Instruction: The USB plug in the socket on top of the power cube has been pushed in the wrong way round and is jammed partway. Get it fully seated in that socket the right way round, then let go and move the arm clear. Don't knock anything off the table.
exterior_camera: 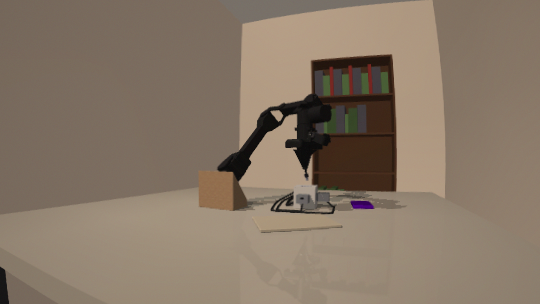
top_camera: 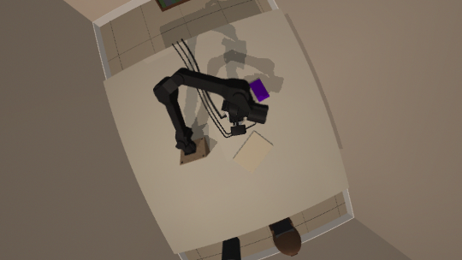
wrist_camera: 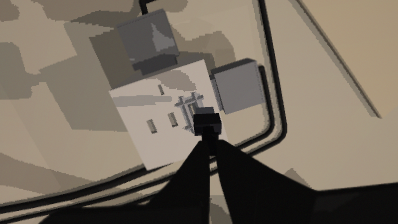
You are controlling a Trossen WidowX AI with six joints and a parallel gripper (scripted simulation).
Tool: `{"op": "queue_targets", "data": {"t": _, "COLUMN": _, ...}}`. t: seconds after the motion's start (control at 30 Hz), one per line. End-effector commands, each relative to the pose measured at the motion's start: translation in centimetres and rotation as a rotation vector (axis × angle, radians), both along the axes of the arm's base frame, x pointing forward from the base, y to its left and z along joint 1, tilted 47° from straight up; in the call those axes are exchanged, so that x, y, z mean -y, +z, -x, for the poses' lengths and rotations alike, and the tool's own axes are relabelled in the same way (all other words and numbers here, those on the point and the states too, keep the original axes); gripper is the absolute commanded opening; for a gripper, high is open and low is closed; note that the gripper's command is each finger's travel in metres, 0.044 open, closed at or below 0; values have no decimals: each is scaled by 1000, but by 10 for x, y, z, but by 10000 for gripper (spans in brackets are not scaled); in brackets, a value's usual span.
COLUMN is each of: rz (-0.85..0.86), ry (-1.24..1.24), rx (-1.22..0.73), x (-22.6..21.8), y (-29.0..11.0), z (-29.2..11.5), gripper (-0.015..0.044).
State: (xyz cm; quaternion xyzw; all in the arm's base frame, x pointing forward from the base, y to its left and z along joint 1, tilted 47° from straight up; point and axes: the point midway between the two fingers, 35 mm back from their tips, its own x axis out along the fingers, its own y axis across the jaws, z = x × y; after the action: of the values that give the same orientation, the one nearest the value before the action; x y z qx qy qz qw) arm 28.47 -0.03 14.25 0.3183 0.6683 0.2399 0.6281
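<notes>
The white power cube stands on the table under the arm, mostly hidden in the top view. Its top shows several slots and a metal-edged socket near one side. My gripper points down and is shut on the USB plug, a small black body with a grey metal end. In the exterior view the plug's metal end shows a little above the cube's top, with a narrow gap. In the wrist view the plug overlaps the edge of the socket. Which way round the plug faces, I cannot tell.
Grey adapters stick out of the cube's sides. Black cables loop around it. A tan board lies nearby, a purple item beyond the arm. The arm's base sits by a brown block.
</notes>
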Motion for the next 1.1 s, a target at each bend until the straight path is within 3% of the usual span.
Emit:
{"op": "queue_targets", "data": {"t": 0.0, "rz": 1, "ry": -71, "rx": -76, "x": 0, "y": 0, "z": 0, "gripper": 0}}
{"op": "queue_targets", "data": {"t": 1.07, "rz": 8, "ry": -646, "rx": -684, "x": 0, "y": 0, "z": 0, "gripper": 0}}
